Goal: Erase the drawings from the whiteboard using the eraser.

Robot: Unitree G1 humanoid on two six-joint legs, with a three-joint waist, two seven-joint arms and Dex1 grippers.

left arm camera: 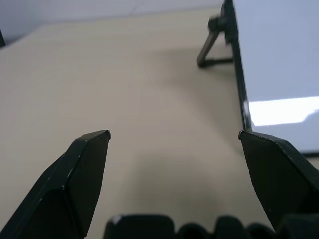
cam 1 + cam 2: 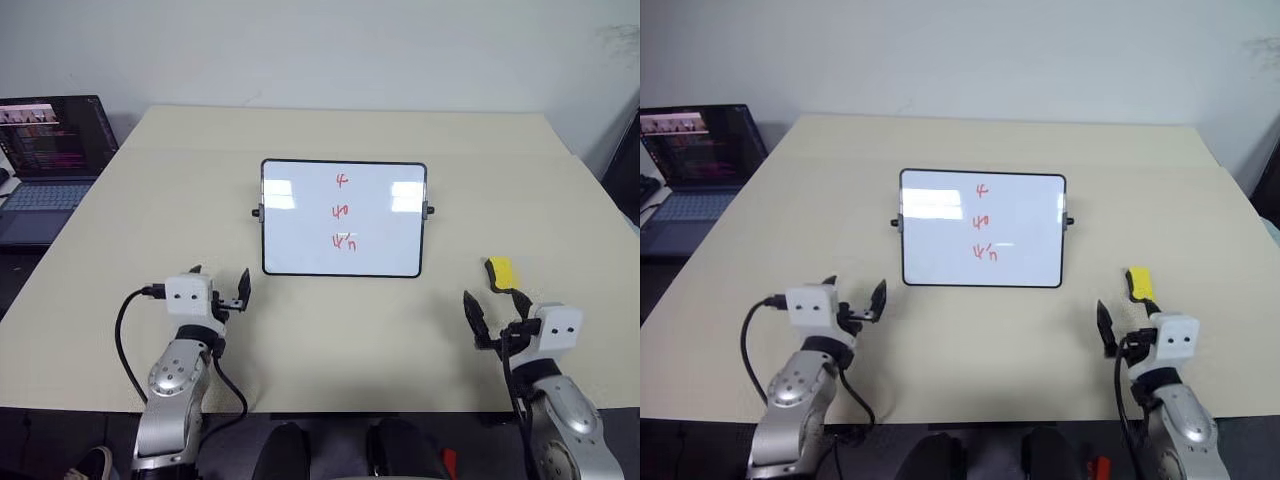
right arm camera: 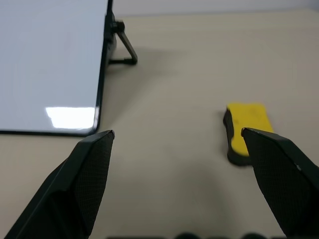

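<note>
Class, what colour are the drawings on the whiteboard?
Red drawings, best in the left eye view.

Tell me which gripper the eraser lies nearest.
The right gripper: the yellow eraser lies just ahead of it, while the left gripper sits across the table.

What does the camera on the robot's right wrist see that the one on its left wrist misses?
Right wrist view: the yellow eraser lying on the table, beside the open right gripper.

Left wrist view: the open left gripper, with bare table ahead.

Both: an edge of the whiteboard, one of its side knobs, and the beige table.
</note>
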